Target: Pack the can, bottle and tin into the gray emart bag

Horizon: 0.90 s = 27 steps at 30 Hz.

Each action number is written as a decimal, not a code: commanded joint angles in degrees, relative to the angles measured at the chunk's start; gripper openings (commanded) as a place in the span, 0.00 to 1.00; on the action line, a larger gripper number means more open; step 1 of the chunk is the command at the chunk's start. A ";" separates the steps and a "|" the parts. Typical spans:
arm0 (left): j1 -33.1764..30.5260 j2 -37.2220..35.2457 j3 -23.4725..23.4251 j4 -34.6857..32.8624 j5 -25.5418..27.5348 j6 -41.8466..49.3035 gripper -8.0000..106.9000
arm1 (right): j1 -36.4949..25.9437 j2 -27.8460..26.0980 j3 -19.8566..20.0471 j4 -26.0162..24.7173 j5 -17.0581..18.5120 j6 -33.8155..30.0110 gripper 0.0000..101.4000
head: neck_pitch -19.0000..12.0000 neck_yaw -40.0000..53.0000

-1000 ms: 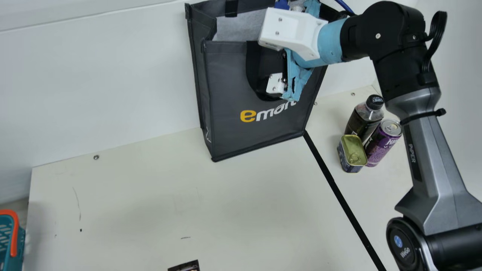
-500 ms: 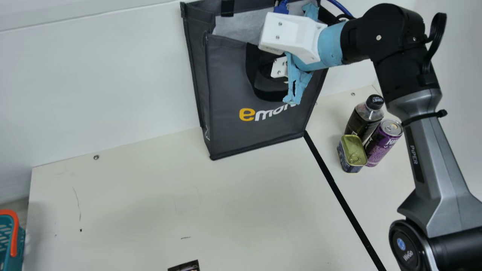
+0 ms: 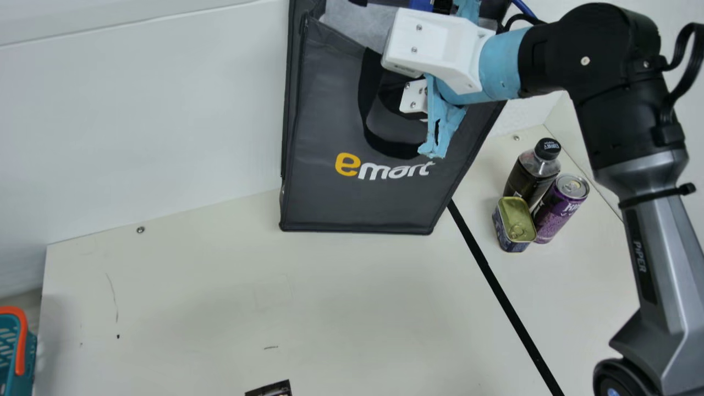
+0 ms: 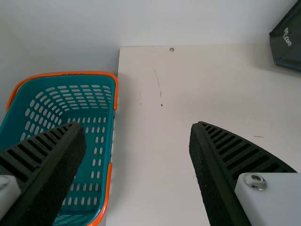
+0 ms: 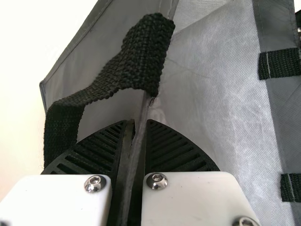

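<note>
Near edge, main view: dark rectangular printed piece (image 3: 269, 389), cut off by the frame (print too partial to tell). To its left, a teal slotted plastic basket with orange handles (image 3: 12, 352); in the left wrist view the left gripper (image 4: 138, 125) has its jaws spread wide, nothing between them, basket off to one side. Cream table (image 3: 181, 308) has a straight black strip (image 3: 495, 281) running over it.

Right of the strip stand the task's three items, upright, bunched close, outside the bag. Small rectangular tin with gold pull-ring lid (image 3: 516, 220), nearest, dark sides with pale print. Tall purple cylindrical can (image 3: 558, 212), pale lettering down its side. Clear bottle of dark liquid with black cap (image 3: 532, 175), farthest, small white print on cap, dark label with light marks.

Left of them, the dark gray rectangular fabric emart bag (image 3: 357, 203), leaning, name in orange and white across the lower front, black strap handle (image 3: 379, 140) hanging over it, pale lining showing at the top. Right gripper (image 3: 440, 124) is at its upper front; in the right wrist view its jaws are pinching the bag's fabric edge, with black webbing just beside. White wall (image 3: 148, 121) behind.
</note>
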 commanded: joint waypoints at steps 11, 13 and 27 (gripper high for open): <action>0.00 0.00 0.00 0.00 0.00 0.00 0.85 | 2.45 -7.29 4.69 -2.23 -0.09 2.56 0.00 | -1.30 -0.05; 0.00 0.00 0.00 0.00 0.00 0.00 0.85 | 3.03 -8.45 5.48 -2.65 -0.09 2.99 0.00 | -1.30 -0.05; 0.00 0.00 0.00 0.00 0.00 0.00 0.85 | 7.69 -15.67 10.95 -5.74 -0.09 5.97 0.00 | -1.30 -0.05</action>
